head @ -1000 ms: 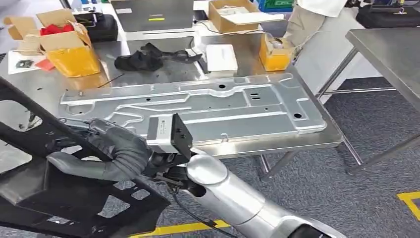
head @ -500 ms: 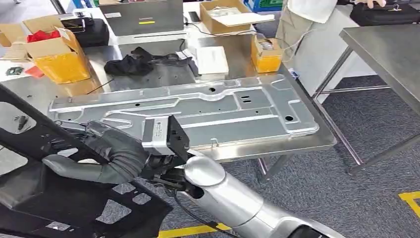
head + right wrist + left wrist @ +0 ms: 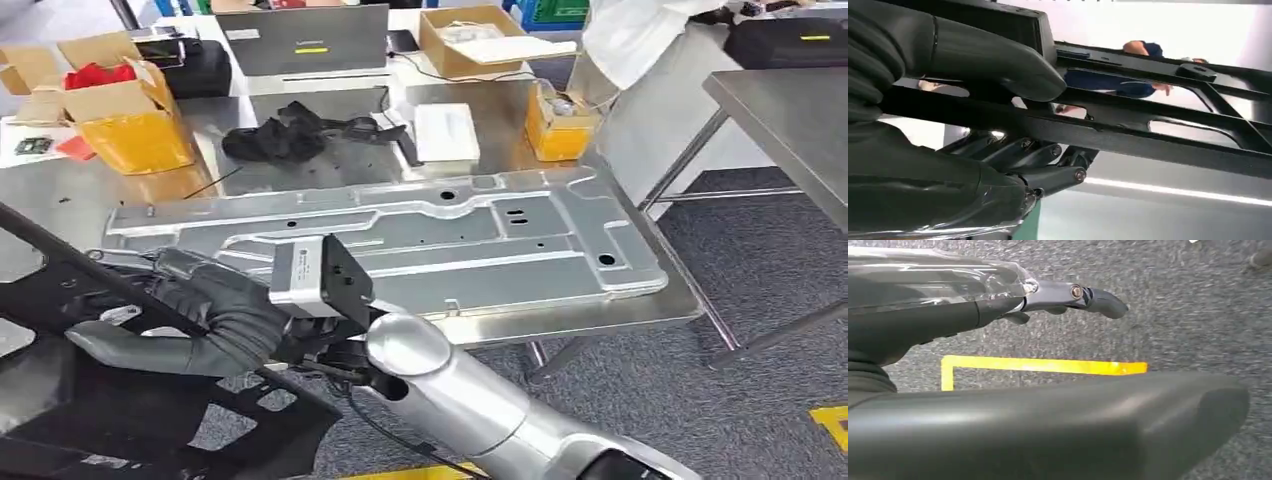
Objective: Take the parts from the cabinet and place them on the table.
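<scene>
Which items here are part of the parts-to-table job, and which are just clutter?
Job: right hand gripping black frame part; silver panel lying on the steel table.

Lying about: yellow-fronted carton, black cloth, white box, laptop.

The black frame part point(image 3: 120, 400) appeared to be matt moulded plastic. The stamped panel point(image 3: 400, 235) was bare, dull-silver sheet metal; the table point(image 3: 640, 310) beneath was brushed steel. The right arm point(image 3: 470, 400) was polished silver. Cardboard boxes point(image 3: 130, 110) were matt; the carpet point(image 3: 1198, 315) was rough.
</scene>
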Robot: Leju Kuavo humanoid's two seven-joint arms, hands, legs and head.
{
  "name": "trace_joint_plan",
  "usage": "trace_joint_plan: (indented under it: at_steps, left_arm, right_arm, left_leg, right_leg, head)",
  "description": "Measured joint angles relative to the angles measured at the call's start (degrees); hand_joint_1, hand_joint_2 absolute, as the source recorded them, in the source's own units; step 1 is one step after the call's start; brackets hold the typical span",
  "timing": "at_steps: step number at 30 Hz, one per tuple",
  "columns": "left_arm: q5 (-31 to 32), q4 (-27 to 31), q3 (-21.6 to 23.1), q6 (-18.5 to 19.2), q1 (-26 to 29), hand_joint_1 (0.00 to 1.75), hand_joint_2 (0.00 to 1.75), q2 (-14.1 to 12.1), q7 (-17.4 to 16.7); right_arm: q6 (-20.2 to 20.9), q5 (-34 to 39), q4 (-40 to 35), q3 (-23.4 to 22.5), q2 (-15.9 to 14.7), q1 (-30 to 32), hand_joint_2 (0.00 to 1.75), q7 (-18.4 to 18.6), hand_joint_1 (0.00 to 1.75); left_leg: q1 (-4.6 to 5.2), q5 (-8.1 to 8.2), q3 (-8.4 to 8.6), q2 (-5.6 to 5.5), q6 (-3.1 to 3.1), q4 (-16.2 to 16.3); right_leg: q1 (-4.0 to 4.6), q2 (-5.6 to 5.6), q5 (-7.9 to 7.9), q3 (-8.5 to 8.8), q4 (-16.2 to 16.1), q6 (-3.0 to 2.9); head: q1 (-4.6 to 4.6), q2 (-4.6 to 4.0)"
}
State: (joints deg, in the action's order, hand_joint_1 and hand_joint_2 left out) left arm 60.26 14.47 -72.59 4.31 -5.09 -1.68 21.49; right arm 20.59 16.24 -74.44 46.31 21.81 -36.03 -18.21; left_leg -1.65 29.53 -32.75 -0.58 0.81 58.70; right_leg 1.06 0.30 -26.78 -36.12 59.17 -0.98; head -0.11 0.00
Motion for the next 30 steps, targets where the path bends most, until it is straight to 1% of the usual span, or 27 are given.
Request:
trace_joint_plan:
  at_steps: [2,3,4,5,7,8,9,10,11,12,13,14,15,16,17,18,19,20,21,22,23,24,25,26,28,29,30]
  left_arm:
    - [0.13,0.00,-0.02,0.04,0.00,0.00,1.75,0.02,0.02]
    - [0.13,0.00,0.00,0.09,-0.11,0.00,1.75,0.04,0.02]
    - [0.13,0.00,0.00,0.09,-0.11,0.00,1.75,0.09,0.09]
    - [0.13,0.00,0.00,0.09,-0.12,0.00,1.75,0.09,0.09]
    - [0.13,0.00,0.00,0.04,0.02,0.00,1.75,0.02,0.00]
    - [0.13,0.00,0.00,-0.04,0.11,0.00,1.75,0.02,-0.40]
    - [0.15,0.00,0.00,-0.09,0.18,0.00,1.75,0.04,-0.79]
    - [0.17,0.00,0.00,-0.11,0.20,0.00,1.75,0.07,-1.20]
    - [0.31,0.00,0.00,-0.15,0.18,0.00,1.75,0.04,-1.53]
    - [0.64,0.02,0.00,-0.24,0.14,0.00,1.75,-0.02,-1.97]
    - [1.03,0.00,0.00,-0.39,0.19,0.00,1.75,-0.09,-2.49]
    - [1.38,0.00,0.00,-0.39,0.07,0.00,1.75,-0.07,-2.86]
    - [1.53,0.00,0.02,-0.50,-0.09,0.00,1.75,-0.09,-3.28]
    - [1.99,0.00,0.07,-0.55,0.01,0.00,1.75,-0.09,-3.52]
    - [2.12,0.00,0.11,-0.57,0.14,0.00,1.75,-0.09,-3.94]
    - [2.54,0.00,0.20,-0.59,0.14,0.00,1.75,-0.09,-4.72]
    - [3.08,0.00,0.28,-0.61,0.08,0.00,1.75,-0.09,-5.77]
    - [3.76,0.00,0.44,-0.59,0.00,0.00,1.75,-0.13,-7.00]
    - [4.59,0.00,0.83,-0.55,-0.04,0.00,1.75,-0.15,-8.62]
    - [5.20,0.00,1.27,-0.52,-0.07,0.00,1.75,-0.15,-10.21]
    - [5.68,0.00,1.60,-0.44,-0.07,0.00,1.75,-0.15,-11.48]
    - [6.23,0.00,1.82,-0.13,-0.02,0.00,1.75,-0.15,-12.79]
    - [6.49,0.00,2.01,0.00,0.11,0.00,1.75,-0.13,-13.83]
    - [6.80,0.00,2.32,0.11,0.21,0.00,1.75,-0.13,-14.54]
    - [7.52,0.00,2.86,0.15,0.29,0.00,1.75,-0.02,-16.00]
    - [7.74,-0.02,2.97,0.17,0.34,0.00,1.75,0.13,-16.46]
    - [8.28,-0.02,3.19,0.20,0.34,0.00,1.75,0.17,-17.05]
  right_arm:
    - [-0.17,0.00,-0.02,0.02,0.00,0.01,1.75,0.00,1.75]
    - [-0.22,0.00,-0.18,0.00,0.20,0.04,1.75,0.00,1.75]
    - [-0.26,0.00,-0.15,0.02,0.24,0.01,1.75,-0.02,1.75]
    - [-0.31,0.00,-0.15,0.04,0.31,-0.18,1.75,-0.02,1.75]
    - [-0.46,-0.11,-0.07,0.04,0.24,-0.15,1.75,-0.02,1.75]
    - [-0.81,-0.53,-0.02,0.04,0.22,-0.11,1.75,-0.02,1.75]
    - [-1.12,-0.96,-0.02,0.00,0.20,-0.16,1.75,-0.04,1.75]
    - [-1.37,-1.14,-0.02,-0.13,0.20,-0.27,1.75,-0.04,1.75]
    - [-1.51,-1.40,-0.04,-0.24,0.20,-0.57,1.75,-0.04,1.75]
    - [-2.03,-2.17,-0.09,-0.37,0.20,-1.05,1.75,-0.04,1.75]
    - [-2.54,-2.89,-0.13,-0.59,0.20,-1.66,1.75,-0.04,1.75]
    - [-3.02,-3.52,-0.18,-0.88,0.15,-2.46,1.75,-0.02,1.75]
    - [-3.72,-4.59,-0.31,-1.20,0.15,-3.29,1.75,0.11,1.75]
    - [-4.22,-5.23,-0.39,-1.69,0.15,-3.91,1.75,0.15,1.75]
    - [-4.46,-5.51,-0.52,-2.12,0.15,-4.63,1.75,0.17,1.75]
    - [-4.63,-5.95,-0.52,-2.54,0.15,-5.54,1.75,0.22,1.75]
    - [-5.01,-6.76,-0.52,-2.86,0.15,-6.40,1.75,0.28,1.75]
    - [-5.49,-7.85,-0.44,-3.21,0.13,-7.32,1.75,0.33,1.75]
    - [-6.47,-9.76,-0.06,-3.63,0.09,-8.53,1.75,0.28,1.75]
    - [-7.57,-11.88,0.70,-4.05,-0.04,-9.73,1.75,0.22,1.75]
    - [-8.48,-13.36,1.49,-4.57,-0.31,-10.56,1.75,0.20,1.75]
    - [-9.36,-15.15,2.41,-5.12,-0.48,-11.40,1.75,0.11,1.75]
    - [-10.07,-16.54,3.58,-5.66,-0.63,-12.34,1.75,0.04,1.75]
    - [-10.65,-17.78,4.51,-6.23,-0.72,-13.28,1.75,-0.09,1.75]
    - [-11.87,-20.90,6.85,-7.92,-0.77,-15.40,1.75,-0.92,1.75]
    - [-12.40,-22.56,8.09,-8.90,-0.85,-16.35,1.75,-1.36,1.75]
    - [-13.39,-25.01,9.35,-9.96,-0.94,-17.11,1.75,-1.55,1.75]
  left_leg:
    - [-0.05,0.02,0.28,0.13,0.72,-0.63]
    - [-0.05,0.45,0.56,0.14,0.98,-0.71]
    - [0.00,1.04,0.49,0.28,0.99,0.22]
    - [0.01,2.53,-0.84,0.28,1.02,3.08]
    - [0.03,6.25,-5.96,0.27,1.31,12.39]
    - [0.04,6.91,-8.32,0.28,1.41,16.00]
    - [0.00,6.09,-9.34,0.28,1.47,16.71]
    - [-0.04,4.03,-8.96,0.29,1.52,14.76]
    - [-0.06,1.13,-7.55,0.29,1.54,10.92]
    - [-0.09,-2.19,-5.48,0.32,1.49,5.62]
    - [-0.10,-3.83,-3.97,0.42,1.37,1.80]
    - [0.20,-3.37,-3.70,0.35,1.15,1.34]
    - [0.20,-2.79,-3.66,0.36,0.54,0.94]
    - [0.22,-2.76,-3.80,0.34,0.44,0.89]
    - [0.32,-2.65,-3.81,0.28,0.18,0.93]
    - [-0.02,-2.75,-3.68,0.29,-0.13,0.70]
    - [-0.08,-2.72,-3.41,0.30,-0.39,0.56]
    - [-0.10,-2.60,-3.26,0.33,-0.69,0.52]
    - [-0.10,-2.51,-3.16,0.34,-0.84,0.53]
    - [-0.09,-2.45,-3.08,0.36,-0.93,0.53]
    - [-0.09,-2.40,-3.04,0.34,-0.98,0.54]
    - [-0.09,-2.35,-2.96,0.32,-1.02,0.54]
    - [-0.08,-2.27,-2.84,0.28,-1.00,0.55]
    - [-0.07,-2.20,-2.70,0.22,-0.98,0.55]
    - [-0.02,-1.99,-2.23,-0.01,-0.74,0.51]
    - [0.15,-1.89,-2.29,-0.02,-0.56,0.50]
    - [0.09,-1.94,-2.37,-0.03,-0.30,0.47]
  right_leg:
    - [0.02,0.14,-0.29,-0.09,-0.03,-0.37]
    - [-0.64,0.05,-0.02,0.76,-1.21,-0.65]
    - [-0.60,0.00,-0.05,1.33,-1.76,-0.85]
    - [-0.64,-0.09,-0.16,1.69,-1.84,-1.08]
    - [-0.55,-0.12,-0.49,2.04,-1.80,-1.40]
    - [-0.49,-0.06,-0.63,2.12,-1.74,-1.48]
    - [-0.48,0.04,-0.83,2.28,-1.69,-1.45]
    - [-0.48,0.16,-1.10,2.54,-1.61,-1.38]
    - [-0.50,0.28,-1.43,2.87,-1.48,-1.25]
    - [-0.53,0.37,-1.89,3.28,-1.25,-1.05]
    - [-0.48,0.39,-2.40,3.42,-1.03,-0.69]
    - [0.01,0.50,-2.57,3.13,-0.57,-0.41]
    - [-0.06,0.55,-2.51,2.74,-0.51,-0.23]
    - [-0.08,0.51,-2.50,2.74,-0.56,-0.15]
    - [-0.11,0.44,-2.54,2.85,-0.67,-0.07]
    - [-0.06,0.48,-2.87,2.87,-0.54,0.27]
    - [-0.15,0.37,-3.50,2.78,0.25,0.81]
    - [-0.29,0.22,-4.87,1.70,2.56,1.21]
    - [-0.54,0.12,-6.95,-0.41,6.91,1.50]
    - [-0.71,0.02,-8.90,-2.98,11.87,1.69]
    - [-0.80,-0.01,-10.08,-5.29,16.00,1.83]
    - [-0.88,-0.02,-9.84,-6.54,17.73,1.86]
    - [-0.94,-0.02,-8.42,-6.37,16.58,1.85]
    - [-0.93,0.00,-5.99,-5.08,13.13,1.67]
    - [-0.70,0.00,-0.27,-0.64,2.76,0.78]
    - [-0.44,0.05,-0.44,0.41,0.87,0.34]
    - [-0.38,0.03,-0.41,0.61,-0.07,0.22]
  head:
    - [-0.04,0.00]
    - [-0.07,0.00]
    - [-0.13,0.00]
    - [-0.18,0.00]
    - [-0.13,0.00]
    - [-0.15,0.00]
    - [-0.18,0.00]
    - [-0.15,0.00]
    - [-0.18,0.00]
    - [-0.15,0.00]
    - [-0.13,0.00]
    - [-0.31,0.00]
    - [-0.24,0.00]
    - [-0.18,0.00]
    - [-0.24,0.00]
    - [-0.26,0.00]
    - [-0.20,0.00]
    - [-0.09,0.00]
    - [-0.07,0.00]
    - [-0.07,0.00]
    - [-0.07,0.00]
    - [-0.07,0.00]
    - [-0.07,0.00]
    - [-0.07,0.00]
    - [-0.07,0.00]
    - [-0.15,0.00]
    - [-0.04,0.00]
